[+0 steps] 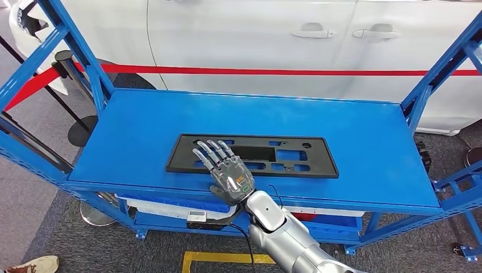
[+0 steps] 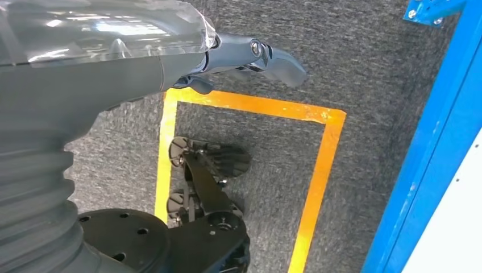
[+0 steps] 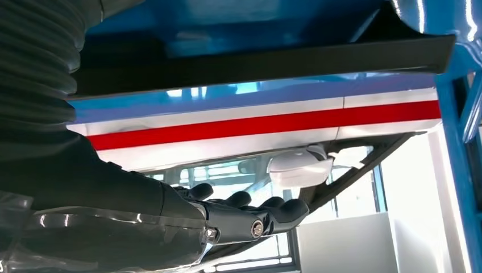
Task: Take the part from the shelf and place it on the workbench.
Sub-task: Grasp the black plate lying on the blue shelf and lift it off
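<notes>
Head view: a flat black rectangular part (image 1: 253, 154), pierced by several rectangular cut-outs and small round holes, lies on the blue shelf (image 1: 364, 142) toward its front edge, with bare blue surface on both sides and behind. The right hand (image 1: 226, 170) rests over the part's front-left portion, fingers extended and spread, grasping nothing. A white car (image 1: 256, 40) stands behind.

Left wrist view: the left hand (image 2: 250, 57) hangs released above grey carpet (image 2: 364, 62) and yellow tape (image 2: 256, 105).

Right wrist view: the part's dark edge (image 3: 267, 60) is visible; fingers (image 3: 250, 213) extended.
</notes>
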Motion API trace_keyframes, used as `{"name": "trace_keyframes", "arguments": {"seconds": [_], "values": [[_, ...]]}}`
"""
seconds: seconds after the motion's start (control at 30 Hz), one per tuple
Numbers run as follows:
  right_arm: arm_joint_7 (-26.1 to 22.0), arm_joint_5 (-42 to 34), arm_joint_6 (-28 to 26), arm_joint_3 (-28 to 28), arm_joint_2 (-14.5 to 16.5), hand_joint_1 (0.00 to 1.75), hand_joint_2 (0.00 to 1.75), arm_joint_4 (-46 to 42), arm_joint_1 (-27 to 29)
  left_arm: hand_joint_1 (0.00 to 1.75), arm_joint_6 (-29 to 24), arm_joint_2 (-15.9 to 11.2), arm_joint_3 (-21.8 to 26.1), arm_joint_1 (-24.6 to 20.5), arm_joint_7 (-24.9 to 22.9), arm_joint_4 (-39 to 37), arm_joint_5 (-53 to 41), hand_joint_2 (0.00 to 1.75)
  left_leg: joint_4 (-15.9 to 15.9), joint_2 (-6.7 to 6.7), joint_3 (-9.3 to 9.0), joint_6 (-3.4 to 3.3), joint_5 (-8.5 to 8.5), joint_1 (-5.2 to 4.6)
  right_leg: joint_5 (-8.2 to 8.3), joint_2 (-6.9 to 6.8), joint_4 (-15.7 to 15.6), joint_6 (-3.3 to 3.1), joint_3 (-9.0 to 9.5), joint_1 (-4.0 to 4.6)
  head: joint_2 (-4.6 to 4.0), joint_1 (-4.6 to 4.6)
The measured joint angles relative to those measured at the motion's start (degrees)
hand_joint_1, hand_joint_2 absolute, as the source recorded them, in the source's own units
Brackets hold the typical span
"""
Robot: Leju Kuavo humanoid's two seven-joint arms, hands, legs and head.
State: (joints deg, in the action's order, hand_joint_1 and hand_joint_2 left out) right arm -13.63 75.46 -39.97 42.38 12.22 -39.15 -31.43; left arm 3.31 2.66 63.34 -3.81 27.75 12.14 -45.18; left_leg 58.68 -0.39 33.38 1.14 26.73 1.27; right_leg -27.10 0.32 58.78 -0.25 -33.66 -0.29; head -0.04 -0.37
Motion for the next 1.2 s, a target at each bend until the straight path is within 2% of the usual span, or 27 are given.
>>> {"name": "trace_keyframes", "arguments": {"seconds": [0.07,0.1,0.17,0.2,0.23,0.27,0.33,0.37,0.4,0.5,0.57,0.6,0.67,0.7,0.73,0.77,0.83,0.87,0.9,0.93,1.0,1.07,1.1,1.17,1.2], "values": [[0.21,0.38,-0.01,-0.07,0.39,0.0,1.75,0.44,-0.27,0.0,-0.02,-0.03,0.04,0.01,-0.01,0.0,-0.01,1.75,2.23,0.06,0.86,0.45,1.74,0.1,0.33,-0.12,-0.63,-0.72,0.31,-0.23,-0.01,-0.02],[0.57,0.87,-0.01,-0.08,0.62,0.0,1.75,0.7,-0.43,0.0,-0.01,-0.04,0.06,0.01,-0.02,-0.01,-0.04,1.75,5.06,0.09,2.06,0.55,3.44,0.14,0.41,-0.21,-0.83,-1.0,0.46,-0.27,-0.01,-0.04],[1.86,2.3,-0.01,-0.07,0.96,0.0,1.75,1.62,-0.72,0.0,0.0,-0.03,0.14,0.06,-0.02,-0.01,-0.17,1.75,12.71,0.08,5.5,0.71,6.89,0.12,0.37,-0.31,-0.83,-1.27,0.5,-0.09,0.0,-0.05],[2.63,3.05,-0.01,-0.07,1.11,0.0,1.75,2.28,-0.8,0.0,0.01,-0.04,0.2,0.12,-0.02,-0.01,-0.25,1.75,15.41,0.09,6.75,0.78,7.58,0.12,0.33,-0.34,-0.76,-1.32,0.51,0.01,0.0,-0.04],[3.39,3.71,-0.01,-0.06,1.21,0.0,1.75,3.0,-0.91,0.0,0.01,-0.04,0.27,0.17,-0.02,-0.01,-0.33,1.75,16.09,0.09,7.1,0.8,7.16,0.12,0.28,-0.34,-0.66,-1.36,0.52,0.07,0.0,-0.04],[4.08,4.25,-0.01,-0.06,1.35,0.0,1.75,3.69,-1.07,0.0,0.01,-0.05,0.32,0.2,-0.02,-0.01,-0.38,1.75,14.42,0.1,6.34,0.78,5.66,0.13,0.19,-0.3,-0.51,-1.37,0.55,0.09,0.0,-0.04],[5.56,5.31,-0.01,-0.07,1.67,0.0,1.75,4.88,-1.59,0.0,0.0,-0.08,0.39,0.17,-0.02,-0.01,-0.48,1.75,7.07,0.15,2.81,0.61,1.88,0.15,-0.14,-0.16,-0.08,-1.17,0.57,0.12,0.0,-0.04],[6.48,5.99,-0.02,-0.08,1.81,0.0,1.75,5.51,-1.95,0.0,-0.01,-0.08,0.41,0.11,-0.02,0.0,-0.54,1.75,3.81,0.11,1.3,0.43,0.8,0.09,-0.32,-0.08,0.24,-0.97,0.46,0.22,0.0,-0.04],[7.4,6.71,-0.03,-0.09,1.91,0.0,1.75,6.15,-2.29,0.0,0.01,-0.08,0.44,0.07,-0.02,0.0,-0.63,1.75,1.83,0.07,0.41,0.23,0.36,0.02,-0.42,-0.04,0.47,-0.72,0.33,0.32,0.0,-0.01],[9.07,8.15,-0.08,-0.11,1.96,0.0,1.75,7.78,-2.97,0.0,0.02,-0.06,0.48,0.16,-0.02,-0.01,-0.93,1.75,0.87,-0.01,0.19,-0.51,0.31,-0.06,-0.43,-0.02,0.64,-0.04,0.05,0.46,0.0,0.04],[9.25,8.34,-0.1,-0.13,1.96,0.0,1.75,8.43,-3.37,0.0,0.02,-0.02,0.49,0.2,-0.02,0.0,-0.98,1.75,0.55,0.09,0.12,-1.18,0.04,0.12,-1.79,-0.03,2.34,0.52,-0.68,0.35,0.0,0.09],[9.26,8.37,-0.1,-0.14,1.96,0.0,1.75,8.71,-3.56,0.0,0.02,0.01,0.5,0.17,-0.01,0.01,-0.98,1.75,0.4,0.16,0.11,-1.49,-0.07,0.19,-3.32,-0.04,4.8,0.83,-1.79,0.23,0.0,0.1],[9.67,8.65,-0.1,-0.15,1.95,0.0,1.75,9.35,-3.74,0.0,0.0,0.0,0.52,0.14,-0.01,0.01,-0.98,1.75,0.38,0.21,0.19,-1.81,-0.12,0.14,-6.8,-0.07,12.17,1.29,-5.22,0.02,0.0,0.13],[10.3,9.04,-0.1,-0.15,1.94,0.0,1.75,9.72,-3.8,0.0,-0.01,-0.01,0.55,0.15,-0.01,0.0,-0.98,1.75,0.38,0.22,0.2,-1.83,-0.12,0.12,-7.73,-0.08,15.18,1.41,-6.7,-0.07,0.0,0.13],[11.27,9.59,-0.07,-0.15,1.94,0.0,1.75,10.12,-3.95,0.0,-0.02,-0.01,0.58,0.15,-0.01,-0.01,-0.99,1.75,0.38,0.2,0.16,-1.83,-0.11,0.11,-7.56,-0.09,16.41,1.45,-7.37,-0.12,0.0,0.13],[12.56,10.31,0.0,-0.18,1.92,0.0,1.75,10.58,-4.21,0.0,-0.03,-0.01,0.62,0.15,-0.01,-0.01,-0.99,1.75,0.39,0.17,0.08,-1.83,-0.1,0.11,-6.26,-0.09,15.34,1.39,-6.91,-0.14,0.0,0.13],[15.27,11.75,0.28,-0.39,1.73,0.0,1.75,11.6,-5.07,0.0,-0.03,0.02,0.7,0.14,-0.02,-0.01,-1.04,1.75,0.37,0.06,-0.16,-1.79,-0.04,0.1,-2.12,-0.09,7.86,0.89,-3.41,-0.03,0.0,0.13],[16.42,12.3,0.43,-0.58,1.55,0.0,1.75,12.14,-5.58,0.0,-0.03,0.08,0.73,0.13,-0.03,-0.01,-1.06,1.75,0.39,0.01,-0.18,-1.67,-0.01,0.0,-0.67,-0.1,4.06,0.55,-1.65,0.16,0.0,0.12],[17.34,12.71,0.57,-0.83,1.35,0.0,1.75,12.66,-6.04,0.0,-0.03,0.13,0.76,0.11,-0.04,-0.01,-1.11,1.75,0.37,-0.03,-0.13,-1.47,-0.04,-0.03,0.11,-0.08,1.45,0.27,-0.5,0.36,0.0,0.12],[18.17,13.04,0.69,-1.12,1.12,0.0,1.75,13.18,-6.41,0.0,-0.03,0.19,0.78,0.11,-0.06,-0.01,-1.16,1.75,0.32,-0.05,-0.04,-1.21,-0.09,-0.05,0.2,-0.04,0.32,0.08,-0.09,0.54,0.0,0.11],[19.92,13.61,0.94,-1.74,0.7,0.0,1.75,14.08,-7.0,0.0,-0.03,0.21,0.82,0.1,-0.12,0.0,-1.29,1.75,0.02,-0.03,-0.09,-0.53,-0.22,-0.09,0.41,0.06,-0.18,-0.24,0.02,0.51,0.0,0.1],[21.74,14.07,1.3,-2.36,0.35,0.0,1.75,14.9,-7.55,0.0,-0.03,0.14,0.85,0.04,-0.17,0.01,-1.41,1.75,0.97,0.04,0.14,-0.02,0.76,-0.12,0.9,-0.01,-1.03,-0.77,0.44,0.13,0.0,0.04],[22.61,14.2,1.57,-2.66,0.2,0.0,1.75,15.32,-7.8,0.0,-0.03,0.1,0.85,-0.03,-0.18,0.01,-1.48,1.75,2.92,0.07,0.93,0.13,2.12,-0.14,1.13,-0.08,-1.44,-1.02,0.63,-0.07,0.0,-0.01],[24.13,14.29,2.13,-3.23,-0.26,0.0,1.75,16.15,-8.19,0.0,0.01,0.08,0.86,-0.11,-0.2,-0.01,-1.63,1.75,10.02,0.09,3.98,0.3,5.89,-0.06,1.25,-0.24,-1.58,-1.22,0.66,-0.01,0.0,-0.07],[24.8,14.25,2.32,-3.59,-0.57,0.0,1.75,16.52,-8.36,0.0,0.02,0.08,0.86,-0.09,-0.22,-0.01,-1.72,1.75,13.47,0.09,5.47,0.42,7.22,-0.03,1.26,-0.27,-1.57,-1.24,0.63,0.02,0.0,-0.07]]}}
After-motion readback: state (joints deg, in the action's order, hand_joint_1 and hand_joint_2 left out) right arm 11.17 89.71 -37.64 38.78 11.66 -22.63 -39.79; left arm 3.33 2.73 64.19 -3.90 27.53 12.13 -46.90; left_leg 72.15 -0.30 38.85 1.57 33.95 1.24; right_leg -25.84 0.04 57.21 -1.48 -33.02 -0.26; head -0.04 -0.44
